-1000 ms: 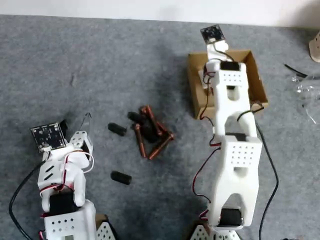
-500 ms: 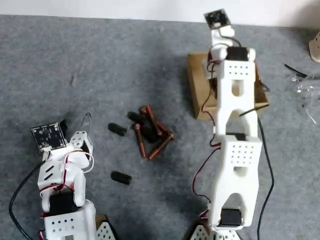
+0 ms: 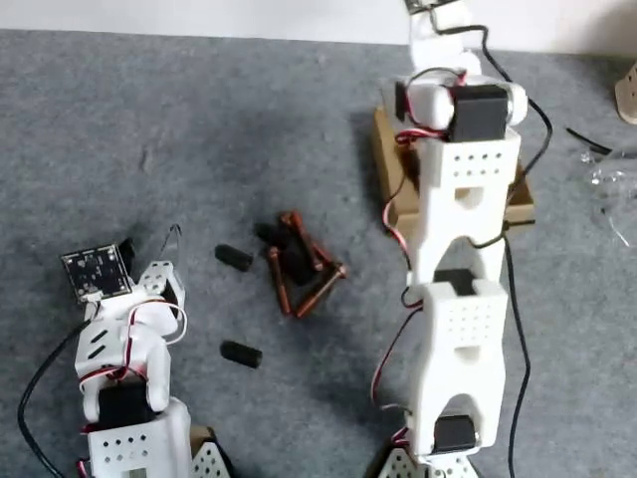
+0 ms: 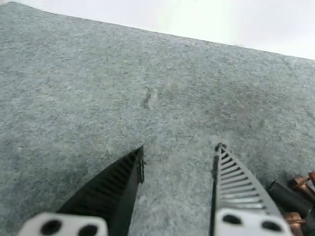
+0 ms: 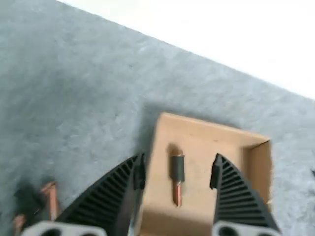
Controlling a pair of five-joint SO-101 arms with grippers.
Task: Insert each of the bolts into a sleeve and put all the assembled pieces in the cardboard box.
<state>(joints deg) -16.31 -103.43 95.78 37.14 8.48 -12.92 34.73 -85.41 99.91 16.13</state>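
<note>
Several copper bolts (image 3: 299, 269) lie in a heap with black sleeves (image 3: 284, 249) at the table's middle. Two more sleeves (image 3: 234, 257) (image 3: 241, 354) lie apart to its left. The cardboard box (image 3: 388, 159) stands at the back right, mostly under the right arm (image 3: 458, 199). One assembled bolt in a sleeve (image 5: 176, 177) lies inside the box (image 5: 211, 142). My right gripper (image 5: 177, 164) hangs open above it, empty. My left gripper (image 4: 178, 155) is open over bare carpet at the front left, with bolts (image 4: 298, 184) just beside one finger.
Grey carpet covers the table. Clear plastic pieces and a black wire (image 3: 602, 164) lie at the right edge. A beige object (image 3: 627, 95) sits at the far right. The left arm (image 3: 124, 349) stays at the front left corner.
The right arm has risen and pulled back over the box, its wrist lifting toward the far edge. The left arm has not moved.
</note>
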